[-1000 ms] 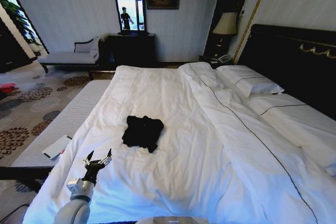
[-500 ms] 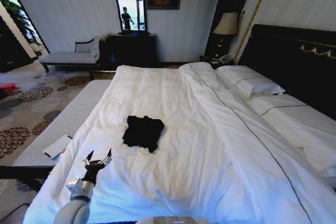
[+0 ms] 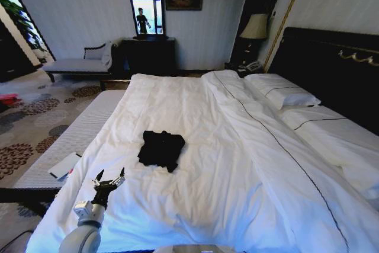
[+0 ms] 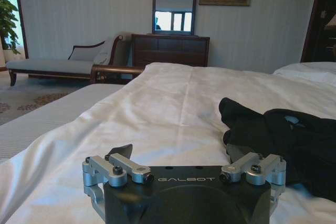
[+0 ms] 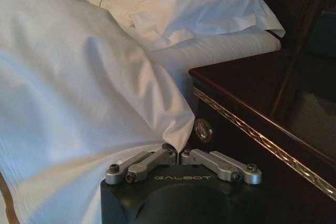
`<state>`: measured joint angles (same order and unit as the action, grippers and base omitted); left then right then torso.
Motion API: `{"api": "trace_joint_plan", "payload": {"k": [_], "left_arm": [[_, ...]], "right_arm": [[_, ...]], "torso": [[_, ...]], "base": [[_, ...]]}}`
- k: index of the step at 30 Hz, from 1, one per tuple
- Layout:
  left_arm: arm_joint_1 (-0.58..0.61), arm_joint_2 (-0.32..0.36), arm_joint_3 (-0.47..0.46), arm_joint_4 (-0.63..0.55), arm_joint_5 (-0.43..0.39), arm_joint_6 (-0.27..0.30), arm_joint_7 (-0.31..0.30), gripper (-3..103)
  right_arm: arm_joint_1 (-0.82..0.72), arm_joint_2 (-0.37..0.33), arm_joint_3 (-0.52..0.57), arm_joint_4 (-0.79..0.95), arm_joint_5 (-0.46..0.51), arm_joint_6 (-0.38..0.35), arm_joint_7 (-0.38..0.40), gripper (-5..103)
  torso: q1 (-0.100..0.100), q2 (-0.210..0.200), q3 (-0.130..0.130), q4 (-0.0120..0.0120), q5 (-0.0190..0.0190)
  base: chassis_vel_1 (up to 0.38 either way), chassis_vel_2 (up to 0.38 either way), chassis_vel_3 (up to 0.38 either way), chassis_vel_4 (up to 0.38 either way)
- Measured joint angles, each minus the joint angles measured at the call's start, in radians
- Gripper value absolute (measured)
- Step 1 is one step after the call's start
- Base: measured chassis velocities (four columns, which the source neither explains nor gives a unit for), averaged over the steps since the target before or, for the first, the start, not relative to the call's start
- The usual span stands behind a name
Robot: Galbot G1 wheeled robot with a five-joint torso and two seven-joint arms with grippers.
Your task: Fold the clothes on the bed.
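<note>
**Black T-shirt lies bunched on the duvet, left hand spread short of it**

Head view: the black T-shirt lies crumpled in a small heap on the white duvet of the bed, left of the bed's middle and well away from the pillows. The left hand hovers over the duvet near the bed's near-left edge, fingers spread and holding nothing, pointing toward the shirt but apart from it. A flat white object rests on the grey strip beside the bed. Beyond the bed's far side stand a chaise bench, a dark dresser with a mirror, and a bedside lamp; the carpet is patterned.

Left wrist view: the left hand's finger links stand wide apart, and the shirt lies just ahead and to one side, its folds loose. It looks light, soft and limp; a hem, shoulder or sleeve edge seems the best hold, pinched shallowly so the duvet beneath is not gathered too.

Right wrist view: the right hand has its finger links drawn together on a pinched bit of the duvet, moving beside the dark wooden frame where the duvet hangs over.
</note>
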<state>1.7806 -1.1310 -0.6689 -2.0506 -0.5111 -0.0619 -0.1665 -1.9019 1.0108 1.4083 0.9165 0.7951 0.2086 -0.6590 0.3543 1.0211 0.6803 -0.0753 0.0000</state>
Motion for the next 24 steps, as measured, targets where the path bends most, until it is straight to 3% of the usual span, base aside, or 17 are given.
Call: {"api": "trace_joint_plan", "payload": {"k": [3, 6, 12, 16, 18, 21, 24], "left_arm": [[0.008, -0.004, 0.000, -0.006, 0.005, -0.001, 0.000, 100], [0.016, -0.008, 0.001, -0.011, 0.009, -0.003, 0.001, 100], [0.024, -0.009, 0.001, -0.016, 0.010, -0.006, 0.002, 100], [0.030, -0.010, 0.001, -0.020, 0.012, -0.008, 0.004, 100], [0.031, -0.010, 0.001, -0.021, 0.012, -0.009, 0.005, 100], [0.033, -0.010, 0.001, -0.022, 0.012, -0.012, 0.007, 100], [0.034, -0.011, 0.001, -0.022, 0.013, -0.013, 0.007, 100]], "right_arm": [[-0.008, 0.003, 0.003, 0.012, 0.003, -0.001, -0.008, 0], [-0.022, 0.019, 0.015, 0.043, 0.017, -0.005, -0.021, 16], [-0.045, 0.053, 0.036, 0.089, 0.030, -0.008, -0.037, 32], [-0.054, 0.079, 0.059, 0.110, 0.034, 0.001, -0.037, 54], [-0.057, 0.082, 0.064, 0.115, 0.036, 0.001, -0.035, 54], [-0.073, 0.103, 0.088, 0.149, 0.076, -0.009, -0.032, 70], [-0.082, 0.117, 0.104, 0.180, 0.089, -0.013, -0.036, 76]], "torso": [[0.000, 0.000, 0.000, -0.0002, 0.0000], [0.000, 0.000, 0.000, -0.0005, -0.0001], [0.000, 0.000, 0.000, -0.0003, -0.0002], [0.000, 0.000, 0.000, -0.0001, -0.0001], [0.000, 0.000, 0.000, -0.0001, -0.0001], [0.000, 0.000, 0.000, -0.0001, -0.0002], [0.000, 0.000, 0.000, -0.0003, -0.0001]], "base": [[0.000, 0.000, 0.000, 0.000], [0.000, 0.000, 0.000, 0.000], [0.000, 0.000, 0.000, 0.000], [0.000, 0.000, 0.000, 0.000], [0.000, 0.000, 0.000, 0.000], [0.000, 0.000, 0.000, 0.000], [0.000, 0.000, 0.000, 0.000]]}}
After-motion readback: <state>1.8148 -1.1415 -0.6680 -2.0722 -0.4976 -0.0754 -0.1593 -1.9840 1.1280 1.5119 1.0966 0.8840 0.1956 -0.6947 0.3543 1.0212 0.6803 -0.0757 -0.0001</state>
